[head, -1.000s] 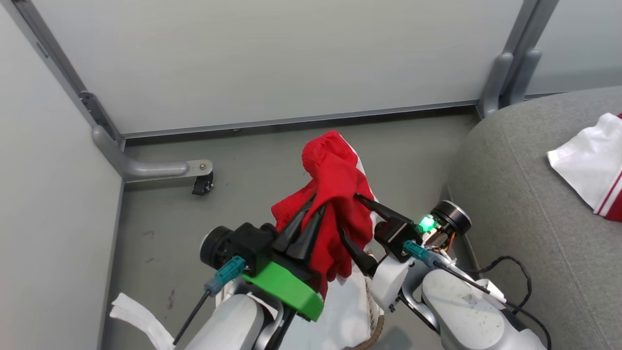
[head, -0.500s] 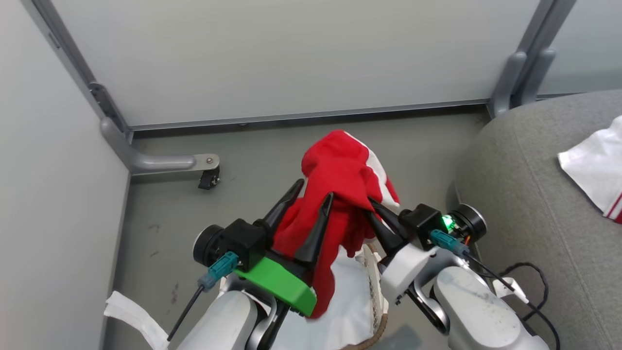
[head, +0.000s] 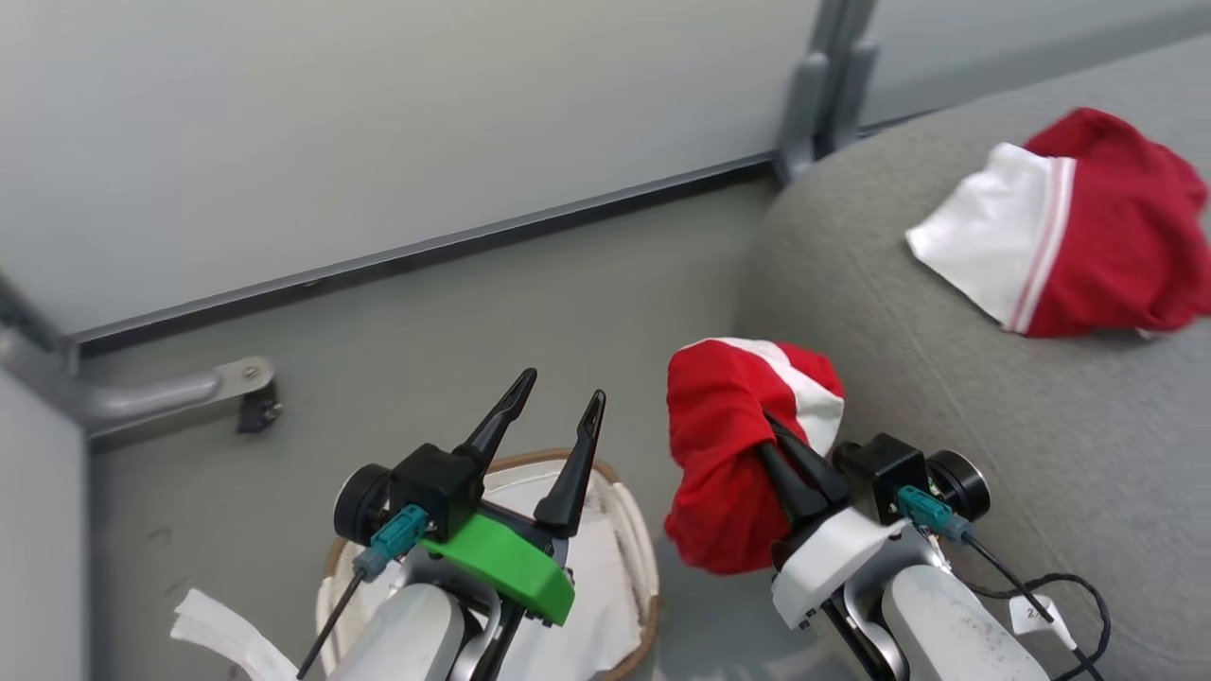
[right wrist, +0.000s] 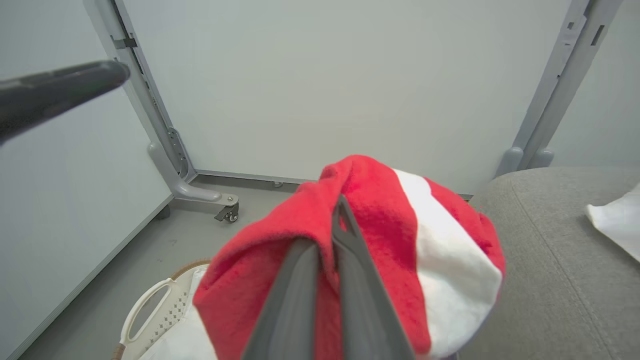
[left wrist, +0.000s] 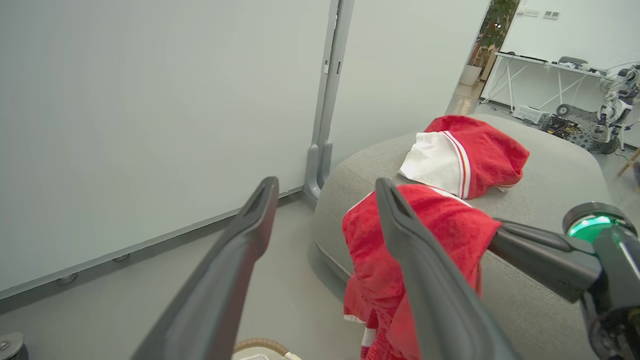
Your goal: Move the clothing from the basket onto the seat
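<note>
Grey floor (head: pixel 397 322), pale partitions. One red garment (head: pixel 1107 236) lies on the seat (head: pixel 946 397) beyond the right gripper (right wrist: pixel 339 205), clamped tight on more clothing (head: pixel 719 445); left gripper (head: pixel 564 385) gapes empty above the basket (head: pixel 649 577).

Pale grey partition panels (head: pixel 378 123) enclosed corner, joined by grey metal posts (head: pixel 825 85). One post foot (head: pixel 170 392) carried black caster (head: pixel 257 413). Grey floor (head: pixel 454 340) bore faint marks. Grey upholstered seat (head: pixel 946 397) stood near post. Beyond opening: white desk (left wrist: pixel 545 62), potted plant (left wrist: pixel 497 22). Lighting was even.
</note>
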Controlling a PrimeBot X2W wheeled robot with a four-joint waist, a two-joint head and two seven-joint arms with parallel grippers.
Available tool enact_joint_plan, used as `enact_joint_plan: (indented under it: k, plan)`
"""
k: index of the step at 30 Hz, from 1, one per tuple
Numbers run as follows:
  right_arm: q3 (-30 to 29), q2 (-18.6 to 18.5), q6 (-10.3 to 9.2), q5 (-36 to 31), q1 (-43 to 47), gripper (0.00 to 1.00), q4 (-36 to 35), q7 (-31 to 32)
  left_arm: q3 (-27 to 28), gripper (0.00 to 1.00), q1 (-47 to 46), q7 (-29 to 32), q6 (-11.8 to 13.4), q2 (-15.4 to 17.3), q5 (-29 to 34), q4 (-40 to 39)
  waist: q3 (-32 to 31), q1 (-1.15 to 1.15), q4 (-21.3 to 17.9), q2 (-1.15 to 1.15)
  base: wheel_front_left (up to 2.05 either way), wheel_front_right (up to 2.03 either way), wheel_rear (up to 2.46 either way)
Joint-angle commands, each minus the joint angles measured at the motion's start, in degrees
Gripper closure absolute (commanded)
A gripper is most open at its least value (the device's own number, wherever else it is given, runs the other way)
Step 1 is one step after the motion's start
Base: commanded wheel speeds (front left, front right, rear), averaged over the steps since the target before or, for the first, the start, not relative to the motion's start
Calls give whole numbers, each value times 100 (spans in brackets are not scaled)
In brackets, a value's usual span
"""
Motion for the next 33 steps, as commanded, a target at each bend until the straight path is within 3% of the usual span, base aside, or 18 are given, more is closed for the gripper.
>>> enact_joint_plan:
  k: [1,9,15,27,33]
  plan:
    - [-15,-12,-6,30,103,100,-37,-11,28,0,96,5,-14,50,74,22,127,0,-979,0,0,0,0]
    - [-174,-11,-6,-44,279,100,-170,-11,51,0,196,5,-14,74,121,66,200,0,-1870,0,0,0,0]
    - [-222,-217,-7,-653,-47,100,-350,-11,-222,0,-77,5,-14,177,99,178,500,0,-1988,0,0,0,0]
    - [-514,-1560,-7,-1264,-2285,100,-542,-11,-297,0,-374,6,-14,670,161,116,1481,0,-1932,0,0,0,0]
    - [-1288,-2103,-7,-1446,-3611,100,-238,-10,-406,0,-604,6,-14,942,143,25,2056,0,-1644,0,0,0,0]
